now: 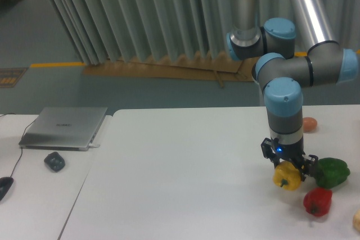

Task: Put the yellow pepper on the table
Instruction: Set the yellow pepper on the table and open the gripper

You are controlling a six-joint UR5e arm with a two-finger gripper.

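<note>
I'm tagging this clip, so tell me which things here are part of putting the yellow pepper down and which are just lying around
Part of the job:
yellow pepper, held in the gripper
table

Just lying about:
green pepper
red pepper
laptop and mouse on the side desk
</note>
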